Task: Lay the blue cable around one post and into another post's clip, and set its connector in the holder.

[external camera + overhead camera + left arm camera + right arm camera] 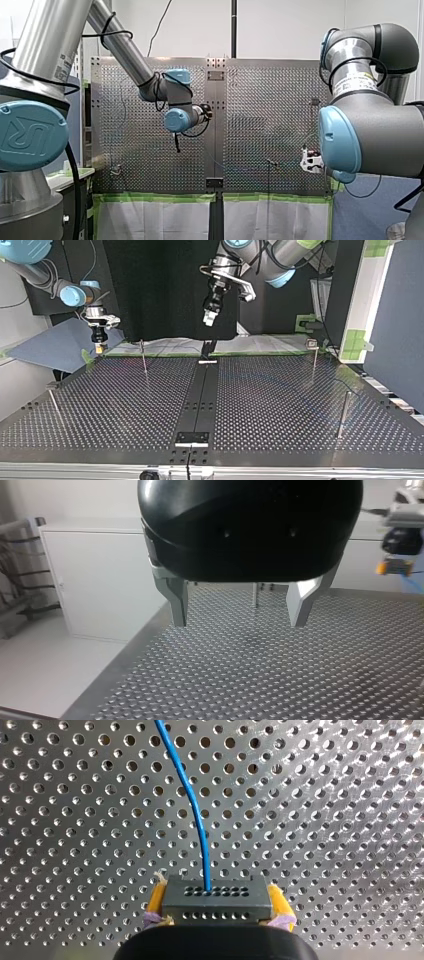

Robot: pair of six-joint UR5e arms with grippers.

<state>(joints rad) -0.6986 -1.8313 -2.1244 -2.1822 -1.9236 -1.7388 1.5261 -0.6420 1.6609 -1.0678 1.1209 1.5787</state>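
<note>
My right gripper (218,896) is shut on a grey connector (216,906), its yellow pads (156,901) pressing on both sides. The blue cable (196,805) leaves the connector's face and runs ahead over the perforated plate. In the top view this gripper (100,347) hangs over the plate's far left corner. My left gripper (240,622) stands open with nothing between its metal fingers (177,602), high above the middle of the far edge (210,317). Its wrist view also shows my right gripper (397,555) off to one side with a bit of blue cable (413,582).
Thin posts stand on the perforated table (280,405): one (143,358) near my right gripper, one (314,360) at the far right, one (344,414) at the near right, one (54,404) at the near left. A black strip (200,400) runs down the middle.
</note>
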